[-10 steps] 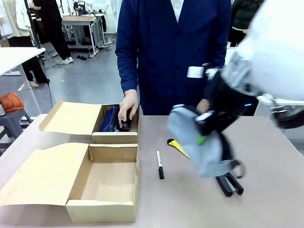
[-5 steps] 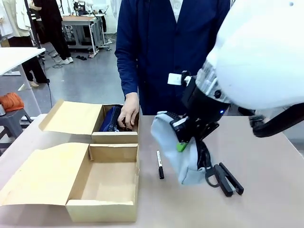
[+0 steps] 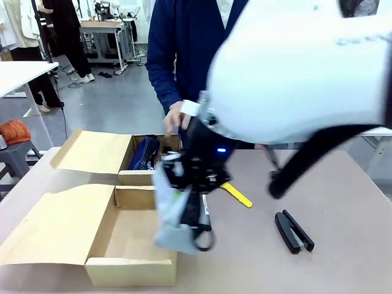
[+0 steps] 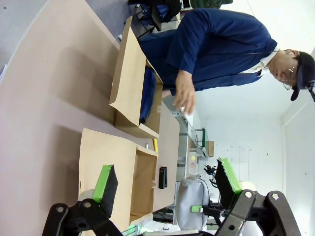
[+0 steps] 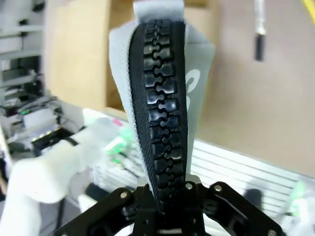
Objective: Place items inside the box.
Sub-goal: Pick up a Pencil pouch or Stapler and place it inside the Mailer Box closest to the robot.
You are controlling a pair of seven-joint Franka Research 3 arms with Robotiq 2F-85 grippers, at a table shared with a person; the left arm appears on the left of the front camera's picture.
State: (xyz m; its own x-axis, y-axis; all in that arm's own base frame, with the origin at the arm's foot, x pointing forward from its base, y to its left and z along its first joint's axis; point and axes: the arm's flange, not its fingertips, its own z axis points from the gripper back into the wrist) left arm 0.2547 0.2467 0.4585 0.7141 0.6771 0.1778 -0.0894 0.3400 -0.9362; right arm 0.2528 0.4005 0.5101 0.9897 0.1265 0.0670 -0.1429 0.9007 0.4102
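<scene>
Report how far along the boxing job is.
Done: the navy zip pouch lies in the far box. In hand: the right hand, shut on the grey zip pouch, holds it over the near box's edge. Left on the table: yellow utility knife, black marker pen, long black stapler.

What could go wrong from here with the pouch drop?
1. The grey zip pouch hangs from the shut right gripper above the right wall of the near box; released here, it may straddle that wall or slide outside.
2. The person's hand hovers close beside the right arm, above the far box; contact is possible.
</scene>
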